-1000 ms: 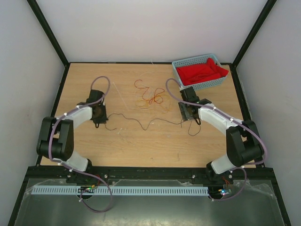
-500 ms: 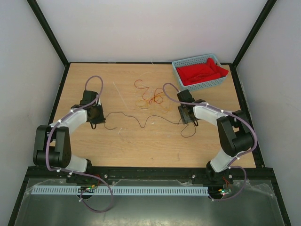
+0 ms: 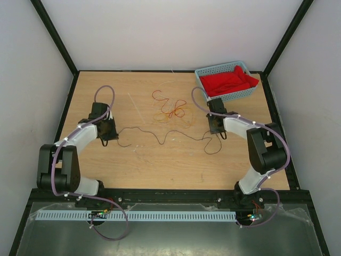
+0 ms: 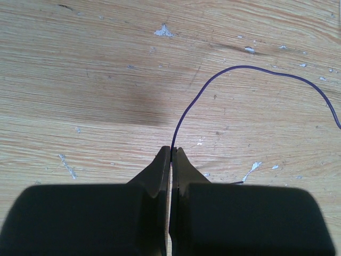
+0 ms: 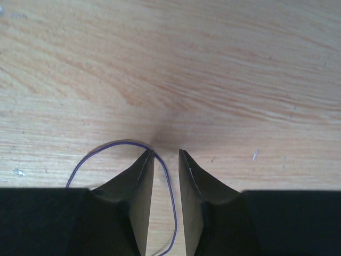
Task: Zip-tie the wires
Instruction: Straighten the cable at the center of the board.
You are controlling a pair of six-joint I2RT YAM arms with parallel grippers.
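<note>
Desk (image 3: 160,170): gathering step, nothing bundled yet. Dark brown wire (image 3: 160,136) runs left-right across mid-desk between both hands. Red and orange wires (image 3: 170,109) lie curled just behind it. Left hand (image 4: 171,153) is clenched on the wire's left end. Right hand (image 5: 166,156) is half-spread, wire loop between its fingers, unpinched. Next, probably: pinch, then pull the wire taut.

Wooden table (image 3: 160,165), top chipped with white flecks. Dark wire (image 4: 240,66) lies across it, left fingers (image 4: 157,172) to right fingers (image 5: 139,181). Red and orange wires (image 3: 170,109) tangled beyond, between both pairs. Blue basket (image 3: 201,81) beyond right fingers.
</note>
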